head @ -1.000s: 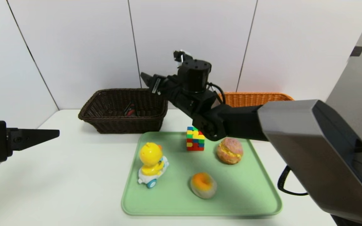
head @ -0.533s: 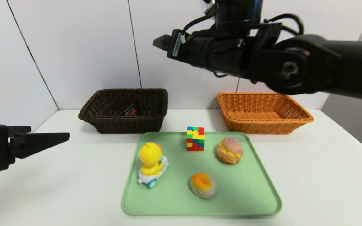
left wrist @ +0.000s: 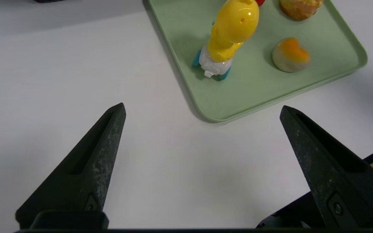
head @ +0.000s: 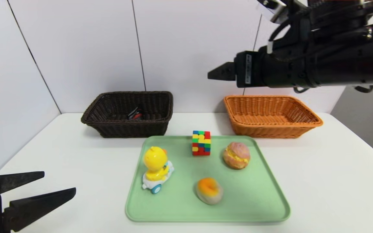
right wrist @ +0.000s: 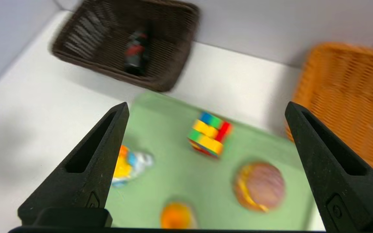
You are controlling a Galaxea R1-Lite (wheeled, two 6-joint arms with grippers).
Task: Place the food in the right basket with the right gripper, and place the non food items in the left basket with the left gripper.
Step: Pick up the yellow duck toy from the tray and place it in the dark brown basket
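My right gripper (right wrist: 206,108), fingers apart and empty, hangs high above the green tray (head: 264,207). On the tray: two buns (head: 236,155), duck toy (head: 155,169), puzzle cube (head: 201,143). Behind it: orange basket (head: 272,116), dark basket (head: 129,113) holding the tube (head: 134,114). My left gripper (head: 58,184), fingers apart, sits near-left of it.

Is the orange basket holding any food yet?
No, in the head view the orange basket shows only bare weave inside, and both buns, pink-topped and orange-centred, sit on the green tray.
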